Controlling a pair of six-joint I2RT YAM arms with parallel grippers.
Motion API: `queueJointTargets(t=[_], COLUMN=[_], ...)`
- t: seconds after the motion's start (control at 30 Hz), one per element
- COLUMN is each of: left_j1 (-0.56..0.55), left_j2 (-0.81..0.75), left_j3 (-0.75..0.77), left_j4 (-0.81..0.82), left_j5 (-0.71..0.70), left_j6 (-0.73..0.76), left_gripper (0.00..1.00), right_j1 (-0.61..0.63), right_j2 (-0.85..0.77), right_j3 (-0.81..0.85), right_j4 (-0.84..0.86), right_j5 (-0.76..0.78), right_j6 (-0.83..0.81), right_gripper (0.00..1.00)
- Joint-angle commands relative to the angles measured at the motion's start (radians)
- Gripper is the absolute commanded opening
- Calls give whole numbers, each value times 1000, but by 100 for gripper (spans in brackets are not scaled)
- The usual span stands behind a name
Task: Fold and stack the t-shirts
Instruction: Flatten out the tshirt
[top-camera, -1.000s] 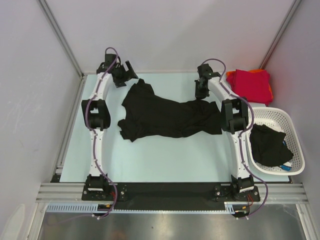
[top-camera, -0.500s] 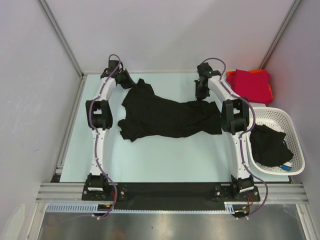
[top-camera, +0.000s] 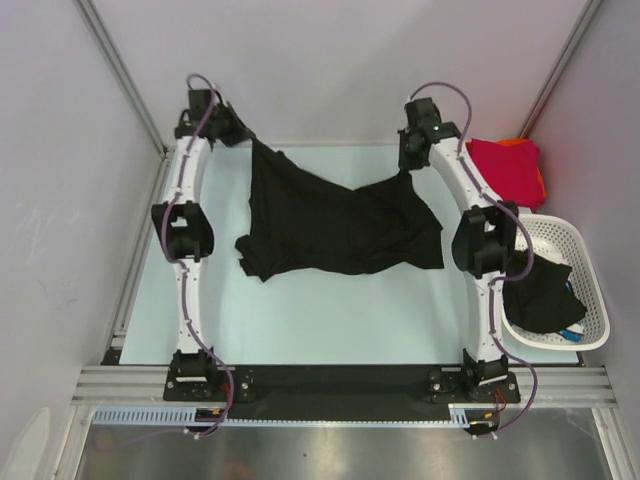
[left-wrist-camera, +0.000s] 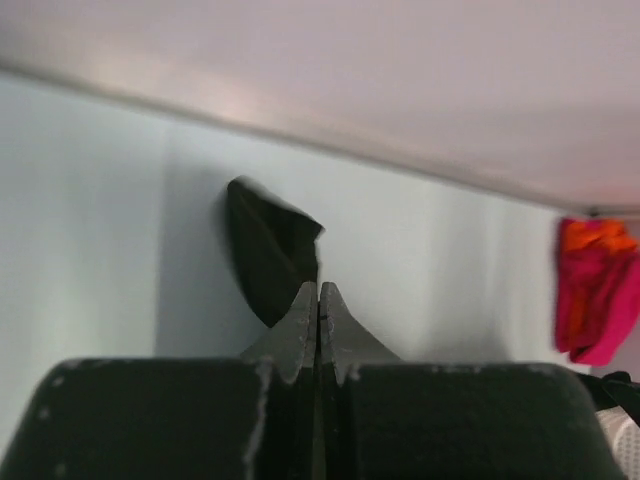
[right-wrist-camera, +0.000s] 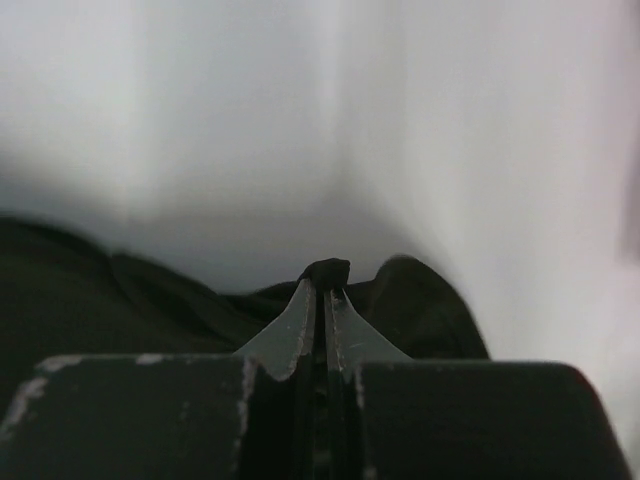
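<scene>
While left gripper (left-wrist-camera: 318, 292) and right gripper (right-wrist-camera: 322, 288) pinch it, black t-shirt (top-camera: 340, 225), limp, creased.

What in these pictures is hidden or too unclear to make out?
- Orange shirt: top view, nearly all covered by the red shirt.
- Basket contents: top view, black cloth covers them; a blue scrap is too small to name.
- Black shirt: right wrist view, blurred and cut off below by the right hand.
- Same shirt: left wrist view, mostly blocked by the left hand.
</scene>
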Motion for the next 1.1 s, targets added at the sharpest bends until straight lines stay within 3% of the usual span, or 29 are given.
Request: queueJointTargets(t=[0.0,0.3,0.5,0.63,0.77,0.97,1.07], left_j1=[98,127,126,106,95,95,95], left_j2=[-315,-634,-944,-1299,-1545,-1589,-1526], left_j3=[118,36,-262,-557,-705,-507,-287], left_j4=[53,-6,-50,-97,-191,-407,-490], left_j5=[3,74,41,-101,-232,-312,-318], left_j6=[-14,-30,-23,9,58,150,161], left_gripper=[0,0,0,0,0,0,0], right_j1=[-1,16,39,51,60,60,53], right_j2=[-247,-649,-967,-1122,-1225,-1280,-1273], right_j3=[41,-174,-326,-370,-343,-204,-134], right_j4=[101,172,122,23,-97,-225,-283], right_j5=[81,155,173,170,159,149,143], right_j6=[-52,-80,-97,-91,-78,-58,-57], right_gripper=[0,0,0,0,0,0,0])
